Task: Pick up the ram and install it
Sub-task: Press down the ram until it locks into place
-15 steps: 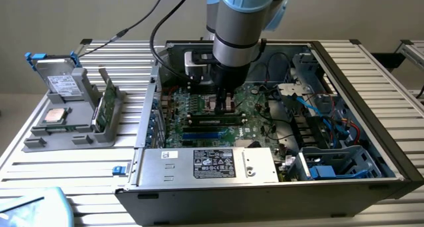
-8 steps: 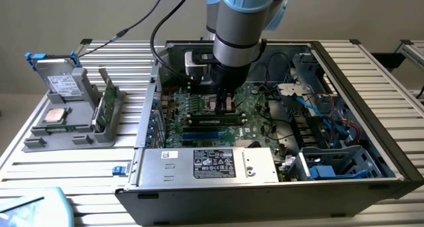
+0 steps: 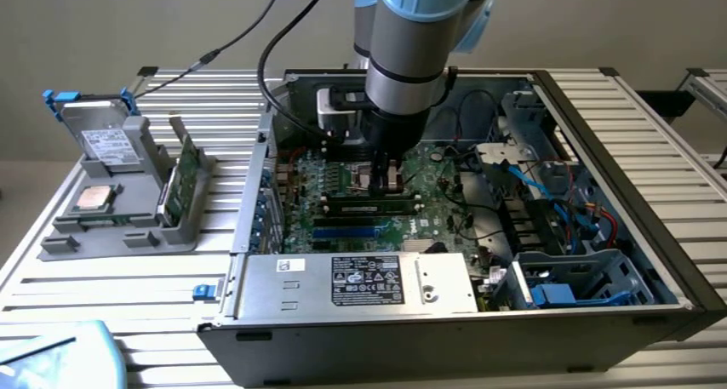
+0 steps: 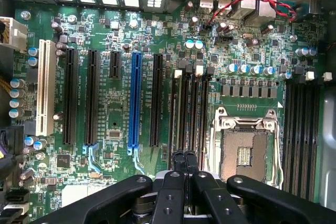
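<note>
A ram (image 3: 366,207), long, narrow and green with dark chips, lies along a memory slot on the motherboard (image 3: 340,231) inside the open computer case. My gripper (image 3: 384,187) hangs straight down over its middle, fingers pressed together. I cannot tell whether the tips touch the stick's top edge. From the wrist, the shut gripper (image 4: 184,156) points at the row of black memory slots (image 4: 191,108) beside the empty processor socket (image 4: 244,150). A second green stick (image 3: 182,180) stands upright in the grey holder on the exterior view's left.
The grey holder (image 3: 68,240) also carries a boxy drive with blue tabs (image 3: 108,142) and a silver-topped processor chip (image 3: 94,198). The power supply (image 3: 363,278) fills the case front. Drive cages and blue and red cables (image 3: 580,210) crowd the exterior view's right. Expansion slots (image 4: 135,98) flank the memory slots.
</note>
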Robot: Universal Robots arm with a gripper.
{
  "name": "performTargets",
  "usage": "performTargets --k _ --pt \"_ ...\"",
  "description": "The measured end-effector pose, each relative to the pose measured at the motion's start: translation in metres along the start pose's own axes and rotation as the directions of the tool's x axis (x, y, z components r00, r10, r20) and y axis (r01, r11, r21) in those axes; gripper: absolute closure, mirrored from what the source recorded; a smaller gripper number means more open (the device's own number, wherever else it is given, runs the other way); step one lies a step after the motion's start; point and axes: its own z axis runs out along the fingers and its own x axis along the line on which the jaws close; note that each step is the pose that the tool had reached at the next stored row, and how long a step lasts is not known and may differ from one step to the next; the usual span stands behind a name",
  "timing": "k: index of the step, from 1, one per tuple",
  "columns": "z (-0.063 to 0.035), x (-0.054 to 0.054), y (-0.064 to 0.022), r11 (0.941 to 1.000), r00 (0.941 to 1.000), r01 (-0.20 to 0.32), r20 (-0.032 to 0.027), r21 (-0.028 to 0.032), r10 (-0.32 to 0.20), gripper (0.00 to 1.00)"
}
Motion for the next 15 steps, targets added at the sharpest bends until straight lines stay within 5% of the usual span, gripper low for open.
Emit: performTargets --k 8,15 --pt "0.0002 0.0000 -0.0001 0.9952 0.9952 -0.098 0.0067 0.0105 0.098 0.89" --pt "0.0006 0.0001 -0.0001 0.9767 0.9769 -0.213 0.0160 0.0222 0.213 0.89"
